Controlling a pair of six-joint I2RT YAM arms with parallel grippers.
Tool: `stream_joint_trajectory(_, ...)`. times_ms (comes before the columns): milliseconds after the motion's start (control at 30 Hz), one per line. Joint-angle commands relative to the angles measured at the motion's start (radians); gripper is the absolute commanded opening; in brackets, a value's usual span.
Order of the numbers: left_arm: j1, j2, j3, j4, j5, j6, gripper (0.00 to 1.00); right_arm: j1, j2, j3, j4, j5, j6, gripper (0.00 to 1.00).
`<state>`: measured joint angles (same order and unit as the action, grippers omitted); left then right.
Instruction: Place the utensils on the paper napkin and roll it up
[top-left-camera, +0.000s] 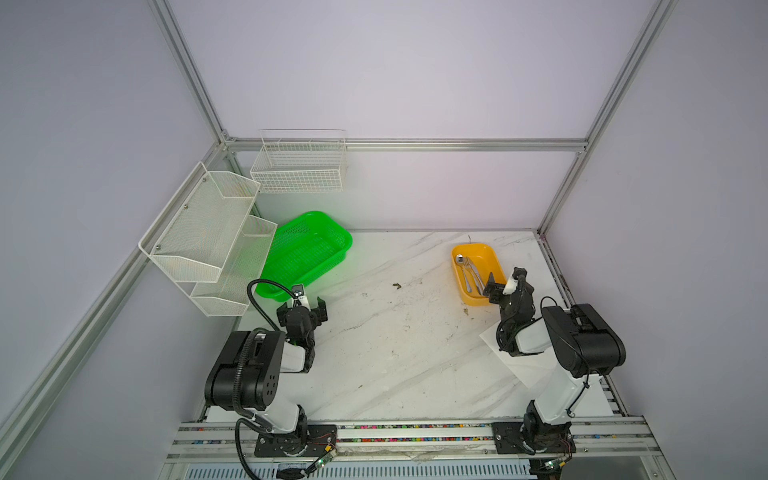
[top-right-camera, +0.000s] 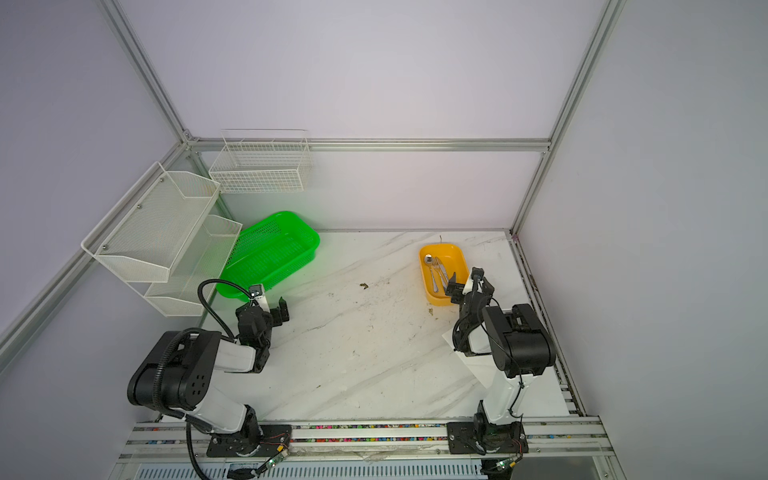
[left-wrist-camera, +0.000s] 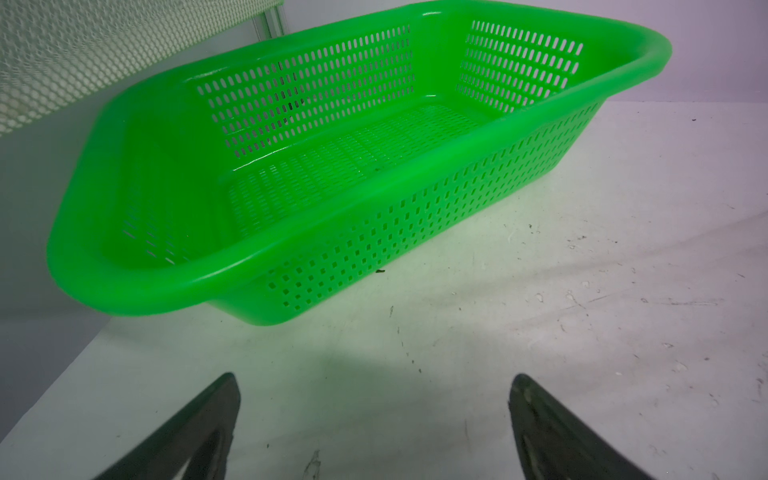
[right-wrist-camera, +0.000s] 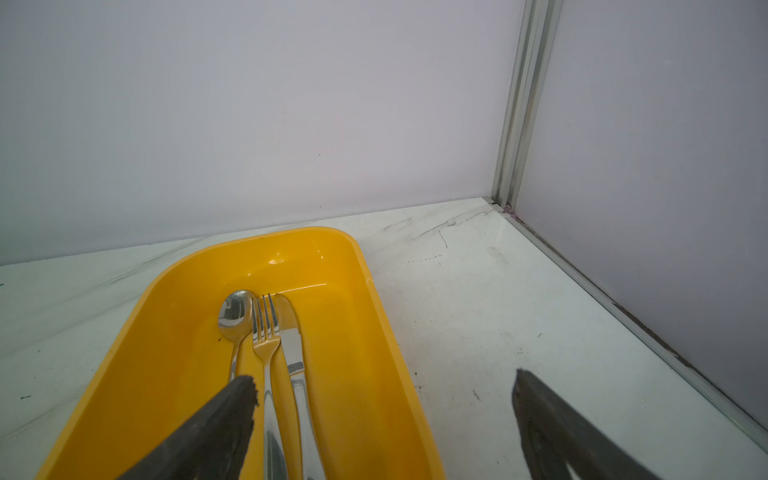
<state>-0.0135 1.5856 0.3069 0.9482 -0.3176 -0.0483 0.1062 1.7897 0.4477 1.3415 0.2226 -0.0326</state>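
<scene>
The utensils (top-left-camera: 469, 272) lie side by side in a yellow tub (top-left-camera: 489, 252) at the back right in both top views. The right wrist view shows them as a spoon (right-wrist-camera: 236, 316), a fork (right-wrist-camera: 266, 332) and a knife (right-wrist-camera: 291, 345). My right gripper (right-wrist-camera: 382, 377) is open and empty. It straddles the tub's near right wall: one finger is above the handles and the other is over the table. The paper napkin (top-left-camera: 524, 370) lies flat under the right arm, which hides part of it. My left gripper (left-wrist-camera: 374, 376) is open and empty, just in front of a green basket (left-wrist-camera: 291, 249).
The green basket (top-left-camera: 307, 249) sits at the back left, against a white mesh shelf (top-left-camera: 208, 232). A white wire basket (top-left-camera: 299, 166) hangs on the back wall. The side wall and its frame rail (right-wrist-camera: 623, 316) run close to the right of the tub. The tabletop (top-left-camera: 395, 332) is marbled white.
</scene>
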Motion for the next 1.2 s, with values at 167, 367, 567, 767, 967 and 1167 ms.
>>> stream_joint_trajectory(167,-0.017,-0.032,-0.016,0.146,0.103,0.073,1.0,0.0,-0.012,-0.002,0.035,0.053,0.009,0.97)
stream_joint_trajectory(367,-0.041,-0.029,-0.079,0.276,0.1,0.112,0.99,0.0,-0.048,-0.05,0.096,0.065,0.016,0.97)
stream_joint_trajectory(567,-0.057,-0.194,-0.072,0.116,0.117,0.124,1.0,0.0,-0.224,-0.021,-0.175,0.111,0.081,0.97)
stream_joint_trajectory(767,-0.068,-0.409,0.043,-0.365,0.036,-0.037,1.0,0.0,-0.442,0.038,-0.641,0.306,0.305,0.97)
stream_joint_trajectory(967,-0.18,-0.64,0.017,-0.523,-0.051,-0.019,1.0,-0.008,-0.62,0.199,-1.285,0.353,0.654,0.97)
stream_joint_trajectory(1167,-0.178,-0.82,0.07,-0.748,0.096,-0.289,1.0,-0.041,-0.709,0.147,-1.38,0.022,0.742,0.97)
